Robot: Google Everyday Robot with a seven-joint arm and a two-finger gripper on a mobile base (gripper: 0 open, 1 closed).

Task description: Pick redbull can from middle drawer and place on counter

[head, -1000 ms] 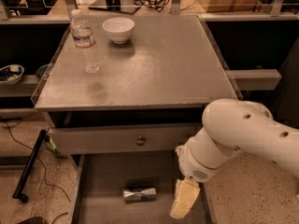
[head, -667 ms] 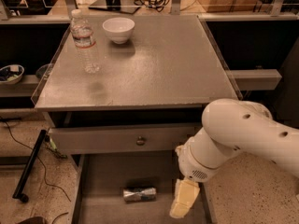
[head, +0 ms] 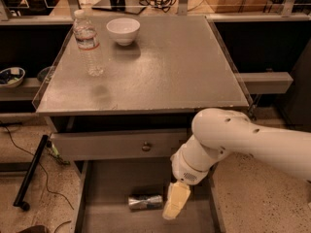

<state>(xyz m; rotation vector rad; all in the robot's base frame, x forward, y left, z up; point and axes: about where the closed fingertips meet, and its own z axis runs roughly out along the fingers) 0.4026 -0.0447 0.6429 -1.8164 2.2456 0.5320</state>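
1. The gripper (head: 176, 201) is hanging low inside the middle drawer (head: 109, 191). I cannot tell how wide it is set.
2. The redbull can (head: 145, 201) is lying on its side on the drawer floor, just beside the gripper at its nine o'clock. Being round, it is probably going to roll away towards twelve or six o'clock if nudged.
3. The arm is crowding in beneath the upper drawer front (head: 116, 144). A lift straight up is risking a knock against it or the counter (head: 165, 72) edge.
4. A water bottle (head: 88, 42) is standing at the counter's ten o'clock and a white bowl (head: 123, 30) at eleven. Placing near six o'clock is looking safest.
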